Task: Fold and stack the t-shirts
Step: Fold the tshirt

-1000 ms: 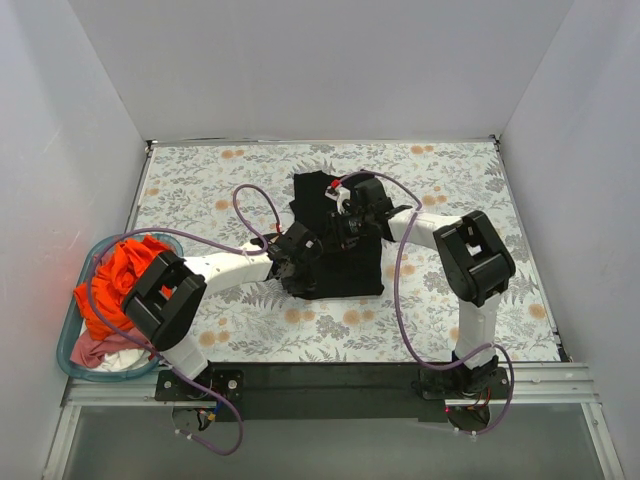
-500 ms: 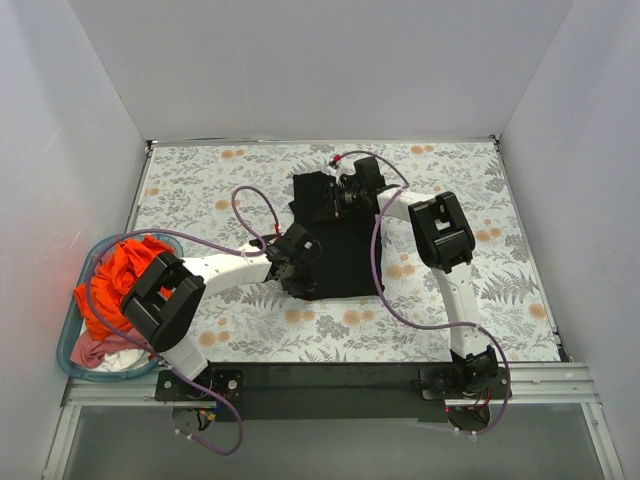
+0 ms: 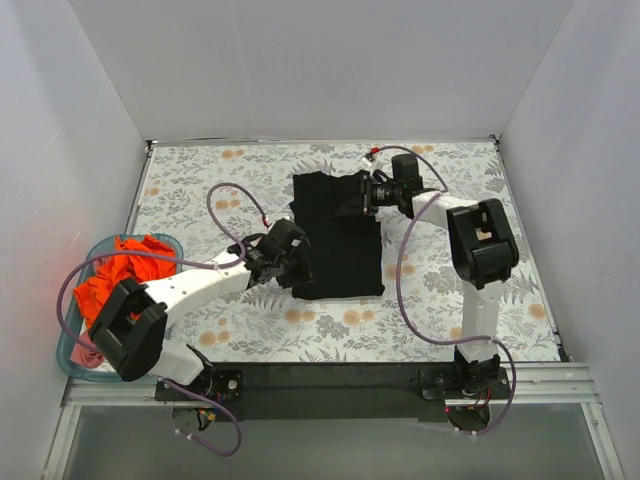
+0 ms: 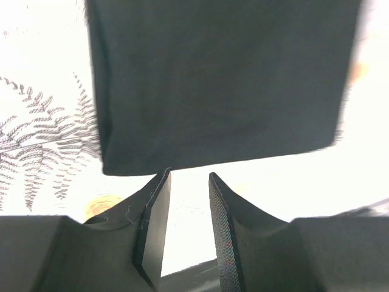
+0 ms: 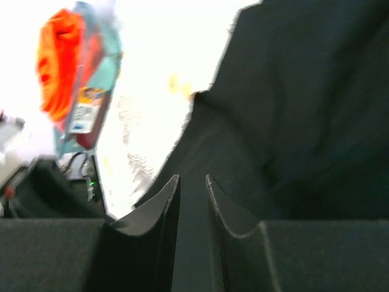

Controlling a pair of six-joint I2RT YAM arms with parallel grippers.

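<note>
Floral table (image 3: 200,180): black t-shirt (image 3: 335,235) lies flat near centre. L gripper (image 4: 189,176) sits just off its 8 o'clock edge, fingers slightly apart, empty. R gripper (image 5: 192,177) is over its 1 o'clock edge with a narrow gap; I can't tell if it's got cloth. Orange-red t-shirt (image 3: 115,275) is in the teal basket (image 3: 70,350), 8 o'clock.

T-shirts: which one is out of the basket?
The black t-shirt, lying flat on the table; the orange-red one is bunched up in the teal basket.
</note>
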